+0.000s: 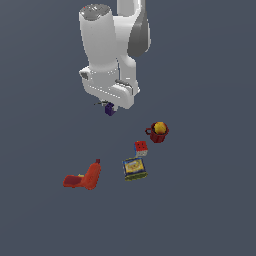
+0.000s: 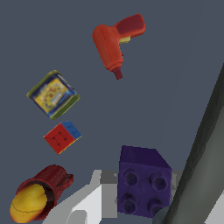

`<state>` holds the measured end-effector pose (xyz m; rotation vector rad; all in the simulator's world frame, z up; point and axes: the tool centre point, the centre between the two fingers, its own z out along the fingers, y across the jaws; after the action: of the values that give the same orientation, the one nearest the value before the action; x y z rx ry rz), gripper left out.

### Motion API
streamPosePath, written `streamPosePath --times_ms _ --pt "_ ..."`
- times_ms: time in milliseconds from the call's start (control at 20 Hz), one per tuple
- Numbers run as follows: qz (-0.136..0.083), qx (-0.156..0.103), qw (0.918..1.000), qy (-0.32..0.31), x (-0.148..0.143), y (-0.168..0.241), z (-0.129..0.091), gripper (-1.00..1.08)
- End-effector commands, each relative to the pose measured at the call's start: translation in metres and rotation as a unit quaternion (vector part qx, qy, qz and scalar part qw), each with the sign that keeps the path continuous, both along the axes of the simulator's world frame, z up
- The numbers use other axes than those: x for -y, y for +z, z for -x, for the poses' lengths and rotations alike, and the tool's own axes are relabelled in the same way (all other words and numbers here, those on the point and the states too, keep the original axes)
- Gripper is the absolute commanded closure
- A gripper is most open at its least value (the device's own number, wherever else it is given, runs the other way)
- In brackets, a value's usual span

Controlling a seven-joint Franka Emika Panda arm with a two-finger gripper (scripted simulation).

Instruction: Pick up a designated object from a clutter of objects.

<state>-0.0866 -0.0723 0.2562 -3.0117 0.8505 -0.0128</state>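
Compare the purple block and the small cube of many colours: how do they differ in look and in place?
The purple block is one dark colour; the cube shows red, blue and yellow squares. The block has round studs; the cube's faces are flat. The block sits at the end effector; the cube lies apart, between the mug and the box. Both are small and boxy.
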Motion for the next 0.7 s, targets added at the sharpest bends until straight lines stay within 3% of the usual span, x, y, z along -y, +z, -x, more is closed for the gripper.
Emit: streamPosePath --times_ms 0,650 --pt "0.0 -0.001 1.0 0.0 0.021 0.022 0.008 1.08" --pt "0.003 -0.004 1.0 -0.002 0.117 0.119 0.037 1.08"
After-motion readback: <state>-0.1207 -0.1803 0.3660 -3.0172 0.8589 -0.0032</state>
